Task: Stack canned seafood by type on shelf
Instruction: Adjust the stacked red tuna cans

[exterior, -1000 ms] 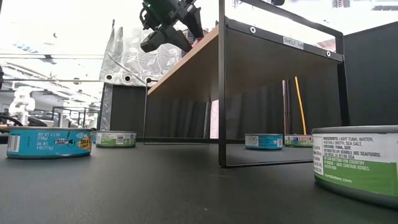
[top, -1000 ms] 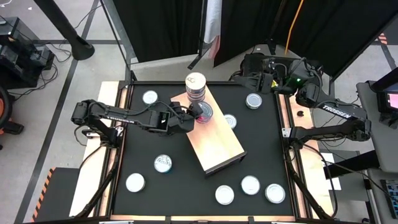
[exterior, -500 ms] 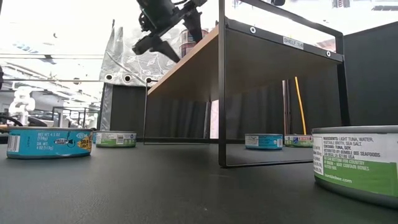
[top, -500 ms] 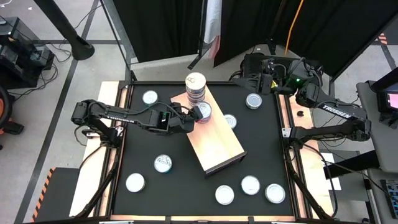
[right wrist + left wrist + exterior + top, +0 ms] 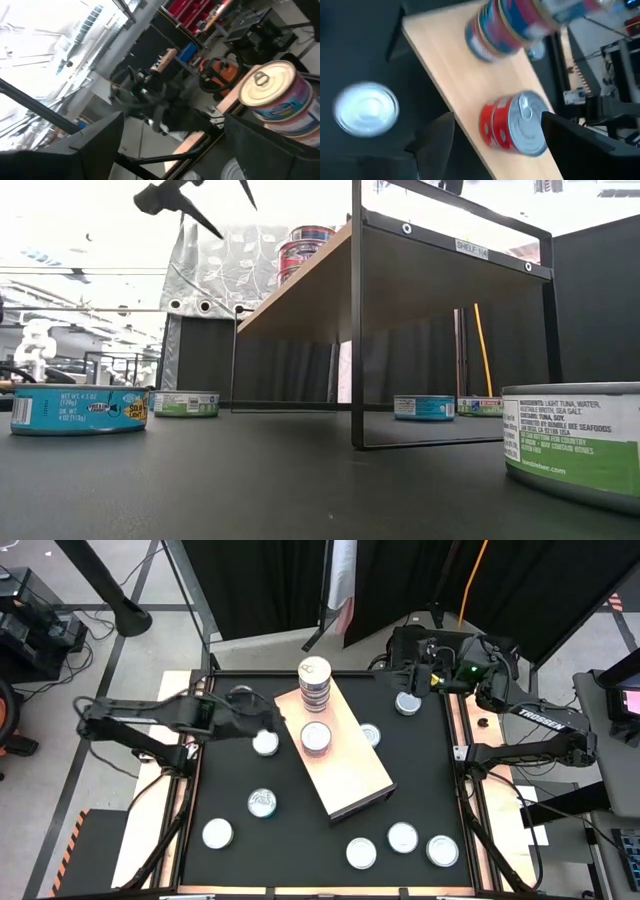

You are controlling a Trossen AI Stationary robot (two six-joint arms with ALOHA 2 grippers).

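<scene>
While hanging above the black tabletop point(image 5: 330, 835) with fingers spread apart and gripping nothing, left gripper point(image 5: 262, 720) sitting just off the long edge of the shelf point(image 5: 352, 775), over the table's left half. Shelf running as a long pale board, long axis slanting from the far middle of the table toward the near right. Lying flat on it just ahead of those open fingers, silvery top up, two stacked red-sided tins point(image 5: 516, 129), apart from both fingers. Beyond those tins, standing upright at the shelf's far end, a stack of tins point(image 5: 314, 681), count perhaps four, blurred in the left wrist view. Resting on the tabletop close beneath the left gripper, a lone white-topped tin point(image 5: 265, 743). Waiting at the far right corner, right gripper point(image 5: 420, 668), fingers likewise spread wide and empty, near another loose tin point(image 5: 407, 702).
</scene>
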